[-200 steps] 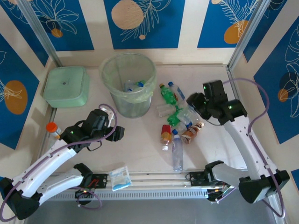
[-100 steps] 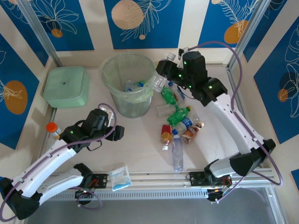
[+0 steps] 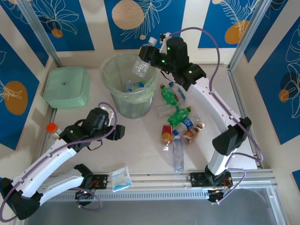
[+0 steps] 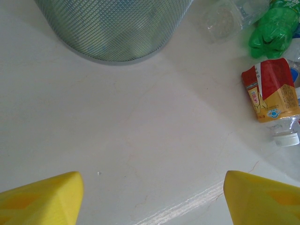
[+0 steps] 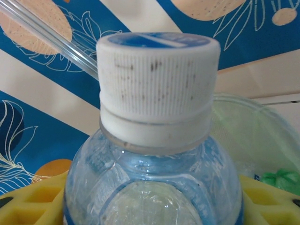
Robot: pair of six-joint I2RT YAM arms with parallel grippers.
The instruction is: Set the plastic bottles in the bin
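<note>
My right gripper (image 3: 149, 55) is shut on a clear plastic bottle (image 3: 141, 64) with a white cap, held in the air over the back right rim of the bin (image 3: 107, 77). In the right wrist view the bottle (image 5: 154, 183) sits between the yellow pads (image 5: 33, 204), with the bin's rim (image 5: 255, 136) behind it. A few bottles (image 3: 134, 86) lie inside the bin. Several more lie right of it: green ones (image 3: 167, 93), a red-and-orange labelled one (image 3: 166, 134), a clear one (image 3: 177, 152). My left gripper (image 3: 117, 125) hangs open over bare table, below the bin (image 4: 117, 28).
A square pale-green lidded box (image 3: 67, 86) stands left of the bin. An orange-capped bottle (image 3: 52, 129) stands by the left arm. A blue-and-white sachet (image 3: 120, 179) lies near the front rail. Metal posts frame the back corners.
The right arm has swung from the bottle pile up, back and to the left, carrying the clear bottle to above the bin. The left arm has stayed still.
</note>
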